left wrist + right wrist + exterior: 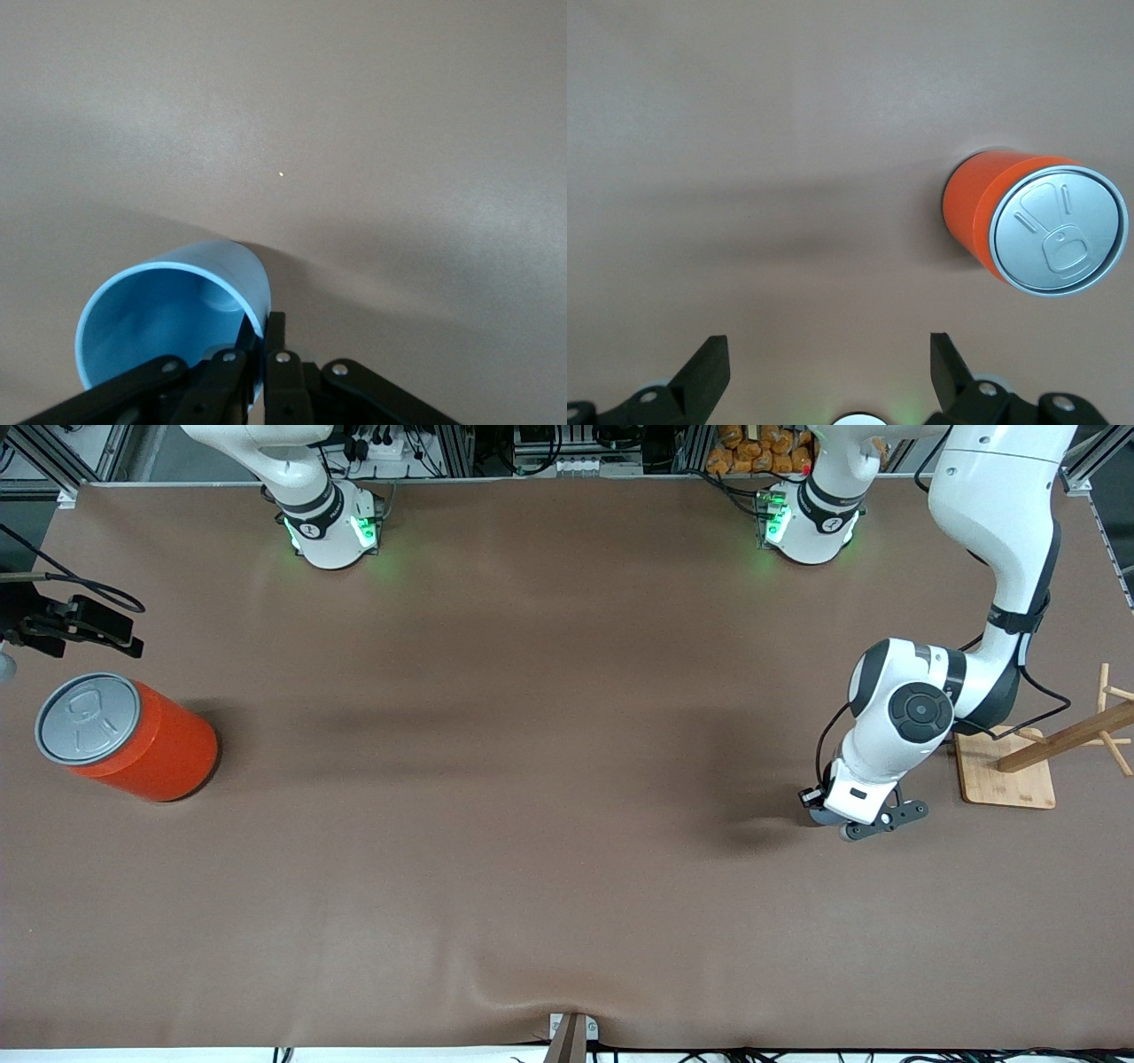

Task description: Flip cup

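In the front view you see the left hand (873,825) low over the bench (532,824) toward the left arm's end, just beside the wooden rack (1054,748) on its square base; the cup itself is hidden under that hand and wrist here. At the right arm's end stands the orange can (133,735), upright, its grey pull-tab lid closed, so you cannot see inside it. The right hand is not clear in this view; only dark gear shows at the edge above the can. In the left wrist view your left hand (263,341) is clenched on the cup (173,328): the two fingers (276,350) pinch the rim wall, one inside the mouth and one outside. The light-blue cup is roughly upright with its open mouth facing the camera, and it is empty inside. It sits right at the fingertips, its body reaching away from the hand toward the bench. In the right wrist view your right hand (830,363) hangs released, fingers spread wide, over bare bench, with the orange can (1036,226) standing near it, apart from both fingers.
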Motion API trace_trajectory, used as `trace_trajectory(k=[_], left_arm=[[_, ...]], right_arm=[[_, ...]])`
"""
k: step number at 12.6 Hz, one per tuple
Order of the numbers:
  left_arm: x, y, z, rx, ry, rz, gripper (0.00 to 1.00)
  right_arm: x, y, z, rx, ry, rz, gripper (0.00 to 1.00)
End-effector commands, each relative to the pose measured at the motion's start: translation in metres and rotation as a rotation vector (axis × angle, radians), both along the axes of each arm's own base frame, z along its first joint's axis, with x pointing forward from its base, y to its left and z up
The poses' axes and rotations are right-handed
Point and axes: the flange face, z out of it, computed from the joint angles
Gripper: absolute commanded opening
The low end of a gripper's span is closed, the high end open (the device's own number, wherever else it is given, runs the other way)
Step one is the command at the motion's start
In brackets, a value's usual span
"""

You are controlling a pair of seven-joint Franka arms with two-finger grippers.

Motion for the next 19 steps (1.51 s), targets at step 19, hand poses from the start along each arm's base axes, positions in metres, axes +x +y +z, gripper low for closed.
trace_trajectory(k=[19], left_arm=[[-0.054,0.005,0.378,-0.033,-0.065,-0.299,1.0]], right_arm=[[0.007,-0.002,-0.002,0.013,0.007,0.006,1.0]])
